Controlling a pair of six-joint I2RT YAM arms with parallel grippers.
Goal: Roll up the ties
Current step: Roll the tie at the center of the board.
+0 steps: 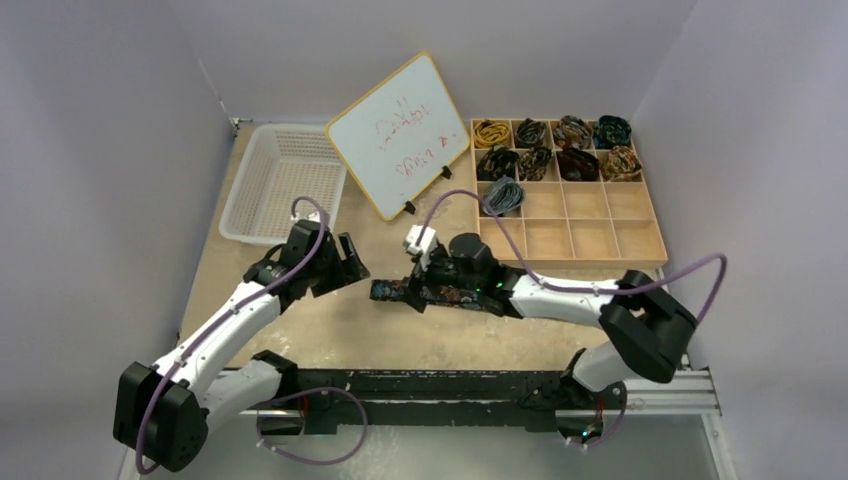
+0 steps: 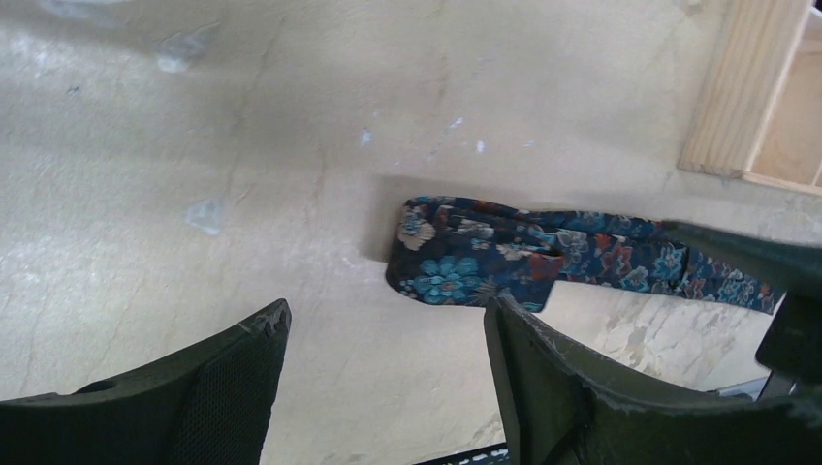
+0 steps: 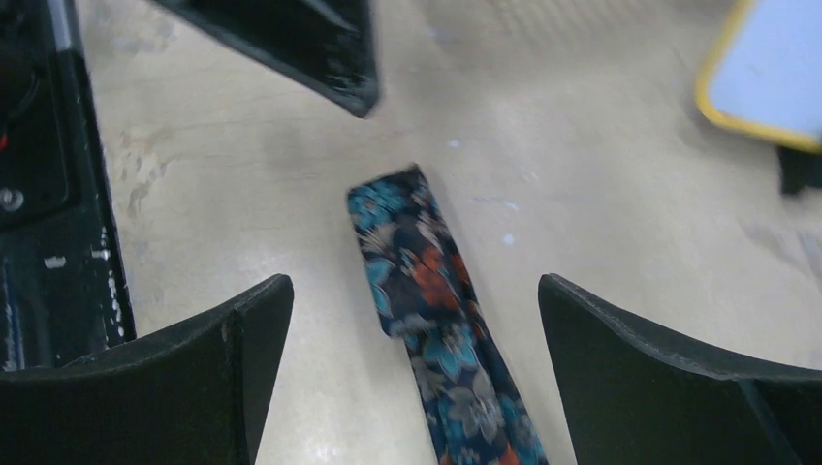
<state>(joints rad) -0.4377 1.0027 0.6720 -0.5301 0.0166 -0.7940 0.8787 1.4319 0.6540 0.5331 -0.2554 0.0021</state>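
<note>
The flowery tie [image 2: 543, 262] lay flat on the table [image 2: 194, 145] below the right gripper [image 3: 412, 291] and near the left gripper [image 2: 386, 305], both spread wide apart and empty; rolling well would need a snug pinch on its end.

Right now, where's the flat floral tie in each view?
Top external: floral tie lies mid-table, running left to right.
Left wrist: centre-right, folded end at the left.
Right wrist: bottom centre, running up to its end near the middle.
Shared landmark: the left fingers, just off the tie's end in every view.
</note>
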